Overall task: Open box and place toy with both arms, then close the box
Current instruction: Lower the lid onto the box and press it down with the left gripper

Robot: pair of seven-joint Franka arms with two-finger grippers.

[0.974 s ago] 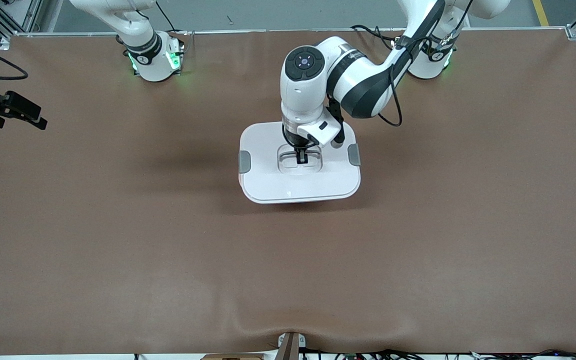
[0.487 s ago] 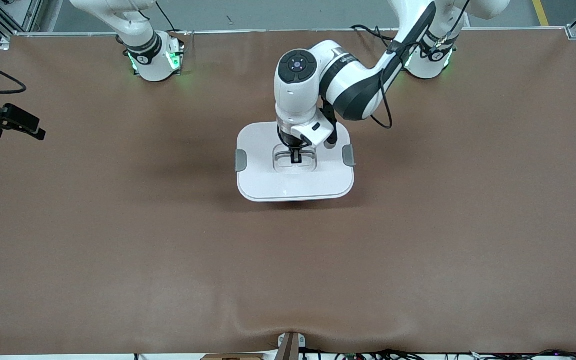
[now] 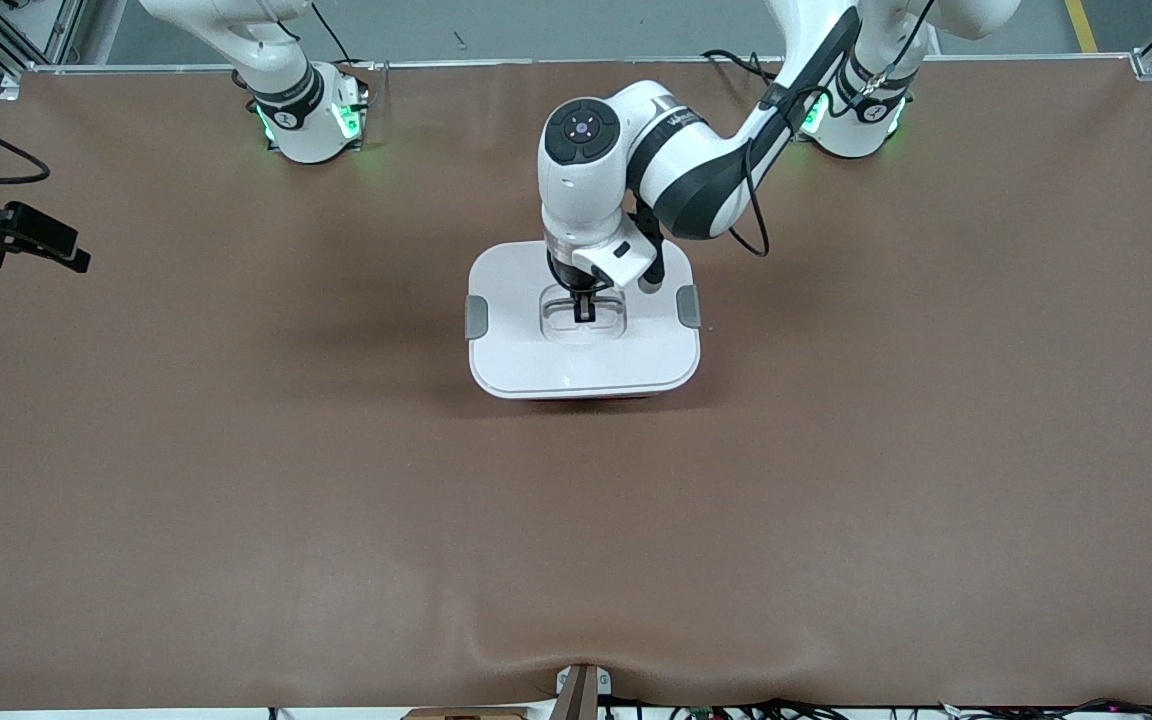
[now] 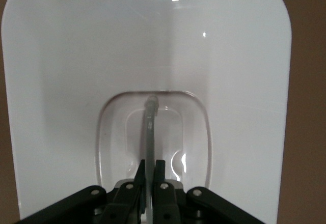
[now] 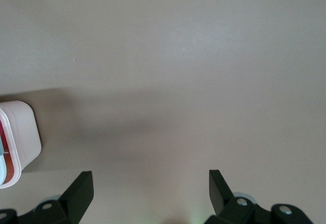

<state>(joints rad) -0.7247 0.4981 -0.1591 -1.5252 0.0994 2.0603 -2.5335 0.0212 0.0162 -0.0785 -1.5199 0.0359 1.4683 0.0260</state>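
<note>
The box's white lid (image 3: 536,350) hangs level from my left gripper (image 3: 583,310), which is shut on the clear handle bar (image 4: 150,127) in the lid's recess. A grey clip (image 3: 476,317) sits on each short side. Under the lid's edge nearest the front camera shows a thin strip of the pink box body (image 3: 601,398); I cannot tell whether the lid rests on it. My left gripper (image 4: 150,168) pinches the bar between its fingers. My right gripper (image 3: 56,250) waits open over the table's edge at the right arm's end. The toy is hidden.
The brown mat (image 3: 836,480) covers the table. A corner of the box (image 5: 18,142) shows at the edge of the right wrist view, well apart from the open right gripper (image 5: 150,183). A small mount (image 3: 581,690) sits at the table edge nearest the front camera.
The left gripper has carried the lid a little toward the right arm's end and away from the front camera. A strip of pink box body now shows under the lid's edge.
</note>
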